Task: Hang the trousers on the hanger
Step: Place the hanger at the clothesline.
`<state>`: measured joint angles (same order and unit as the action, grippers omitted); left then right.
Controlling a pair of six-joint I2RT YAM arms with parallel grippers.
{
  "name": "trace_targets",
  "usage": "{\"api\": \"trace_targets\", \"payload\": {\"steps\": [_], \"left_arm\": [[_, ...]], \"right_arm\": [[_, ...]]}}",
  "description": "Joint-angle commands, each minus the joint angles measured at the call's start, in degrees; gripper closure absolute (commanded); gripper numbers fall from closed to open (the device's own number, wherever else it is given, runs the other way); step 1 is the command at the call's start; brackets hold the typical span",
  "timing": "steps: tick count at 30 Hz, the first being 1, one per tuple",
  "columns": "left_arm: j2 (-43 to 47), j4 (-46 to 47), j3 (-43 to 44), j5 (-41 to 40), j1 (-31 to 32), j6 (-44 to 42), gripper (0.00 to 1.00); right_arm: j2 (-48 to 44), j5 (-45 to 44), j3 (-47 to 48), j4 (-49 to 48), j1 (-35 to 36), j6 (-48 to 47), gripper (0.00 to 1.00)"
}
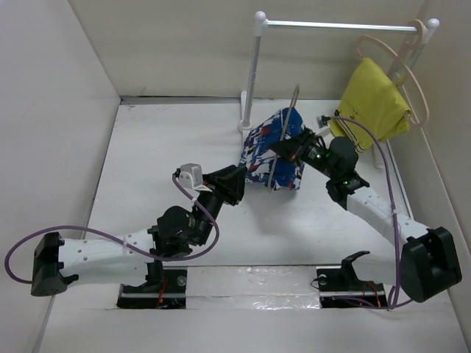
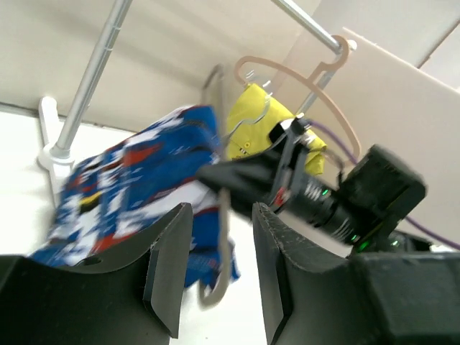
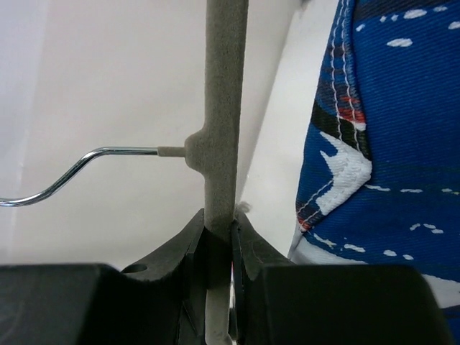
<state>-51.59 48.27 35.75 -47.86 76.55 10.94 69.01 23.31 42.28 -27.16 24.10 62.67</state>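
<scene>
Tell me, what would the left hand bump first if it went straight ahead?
Probably the grey hanger, just ahead of the left hand, with the trousers draped on it; depth is unclear.

Plain cream walls (image 1: pixel 51 88) box me in around a white counter (image 1: pixel 176 132). At its far side a white-posted rail (image 1: pixel 331 26) carries a pale beige hanger (image 1: pixel 424 94) and a yellow garment (image 1: pixel 372 99). The light seems soft and even.
</scene>
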Motion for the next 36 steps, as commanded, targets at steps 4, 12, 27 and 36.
{"api": "trace_targets", "payload": {"steps": [4, 12, 27, 36], "left_arm": [[2.0, -6.2, -1.0, 1.3, -1.1, 6.3, 0.64], [3.2, -18.1, -2.4, 2.3, -1.7, 15.2, 0.65], [4.0, -25.2, -7.0, 5.1, -1.7, 24.4, 0.65], [3.4, -25.6, -7.2, 4.7, -1.7, 25.0, 0.65]], "right_arm": [[2.3, 3.6, 13.3, -13.5, -8.4, 5.2, 1.00], [16.6, 3.6, 31.0, -13.4, -14.0, 9.1, 1.00], [34.1, 6.7, 54.5, -10.1, -18.7, 13.4, 1.00], [41.0, 9.7, 66.0, -7.3, -22.1, 14.8, 1.00]]}}
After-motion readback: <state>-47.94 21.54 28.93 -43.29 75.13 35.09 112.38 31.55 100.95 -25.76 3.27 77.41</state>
